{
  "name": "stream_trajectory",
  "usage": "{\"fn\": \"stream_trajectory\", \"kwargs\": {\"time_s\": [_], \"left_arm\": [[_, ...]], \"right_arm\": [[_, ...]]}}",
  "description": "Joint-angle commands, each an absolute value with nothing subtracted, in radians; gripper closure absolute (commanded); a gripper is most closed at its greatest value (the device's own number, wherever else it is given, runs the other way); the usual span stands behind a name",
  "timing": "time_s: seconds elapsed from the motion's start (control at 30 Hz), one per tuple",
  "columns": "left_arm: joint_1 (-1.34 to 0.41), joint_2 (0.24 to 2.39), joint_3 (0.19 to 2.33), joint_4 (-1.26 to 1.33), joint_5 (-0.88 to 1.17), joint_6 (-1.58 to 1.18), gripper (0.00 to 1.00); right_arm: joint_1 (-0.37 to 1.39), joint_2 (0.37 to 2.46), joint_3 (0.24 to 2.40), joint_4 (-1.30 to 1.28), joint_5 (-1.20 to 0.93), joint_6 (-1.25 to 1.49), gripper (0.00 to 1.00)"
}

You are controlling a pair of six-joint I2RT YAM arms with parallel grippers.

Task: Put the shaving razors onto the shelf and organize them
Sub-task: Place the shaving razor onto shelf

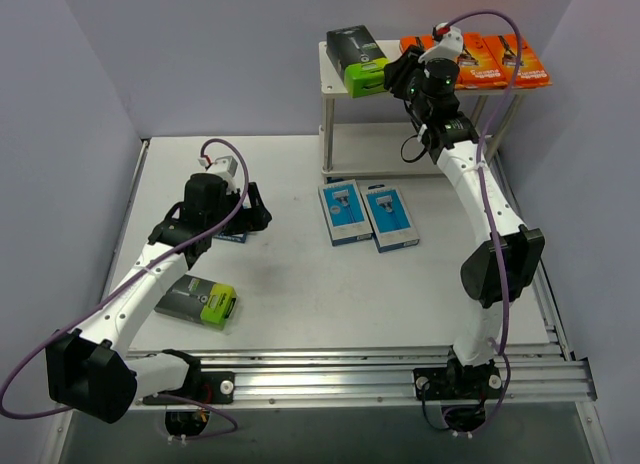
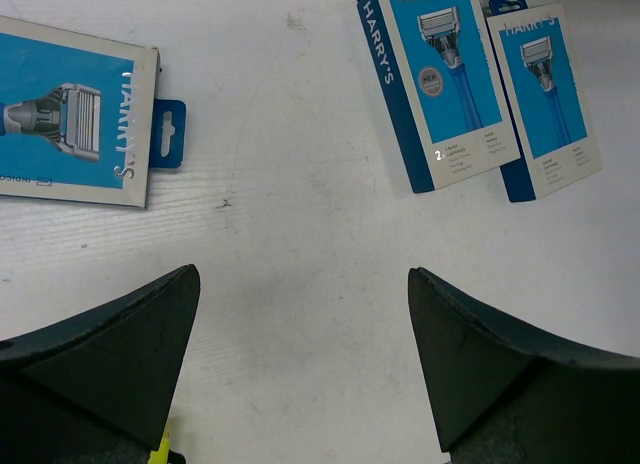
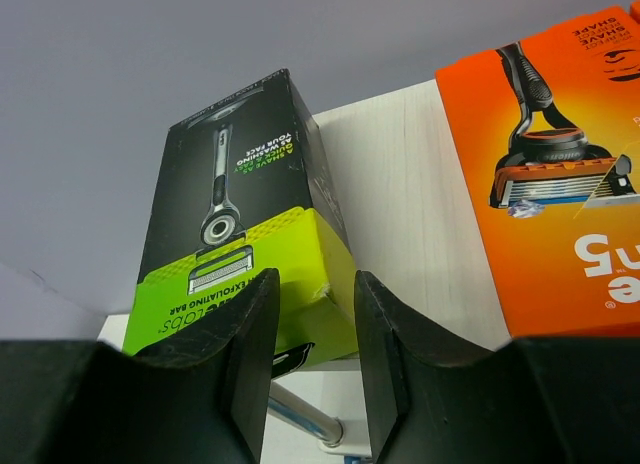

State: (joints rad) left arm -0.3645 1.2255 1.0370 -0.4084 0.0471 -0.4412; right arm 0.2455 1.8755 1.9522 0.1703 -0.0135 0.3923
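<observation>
Top external: black pack and orange packs lie on top of the shelf. Right gripper fingers stand narrowly apart at the black pack's lime end; whether they are gripping it, I cannot tell. Left gripper is spread wide over the table, near a blue pack.

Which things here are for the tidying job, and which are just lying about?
For the job: shelf, orange packs, black pack, another black pack, blue packs.
Just there: table, metal rail.
</observation>
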Motion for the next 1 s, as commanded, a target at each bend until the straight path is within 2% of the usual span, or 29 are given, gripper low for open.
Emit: {"fn": "stream_trajectory", "kwargs": {"time_s": [0.0, 0.5, 0.87, 0.97], "left_arm": [[-0.356, 1.226, 1.086, -0.39, 0.064, -0.449, 0.06], [-0.35, 1.223, 1.085, -0.388, 0.074, -0.451, 0.06], [-0.35, 1.216, 1.085, -0.39, 0.074, -0.454, 0.06], [-0.35, 1.215, 1.085, -0.39, 0.074, -0.454, 0.06]], "right_arm": [[0.245, 1.832, 1.927, 0.198, 0.018, 0.379, 0.69], [0.242, 1.848, 1.948, 0.195, -0.055, 0.399, 0.73], [0.242, 1.842, 1.942, 0.192, -0.086, 0.425, 0.89], [0.242, 1.842, 1.94, 0.198, -0.089, 0.436, 0.97]]}}
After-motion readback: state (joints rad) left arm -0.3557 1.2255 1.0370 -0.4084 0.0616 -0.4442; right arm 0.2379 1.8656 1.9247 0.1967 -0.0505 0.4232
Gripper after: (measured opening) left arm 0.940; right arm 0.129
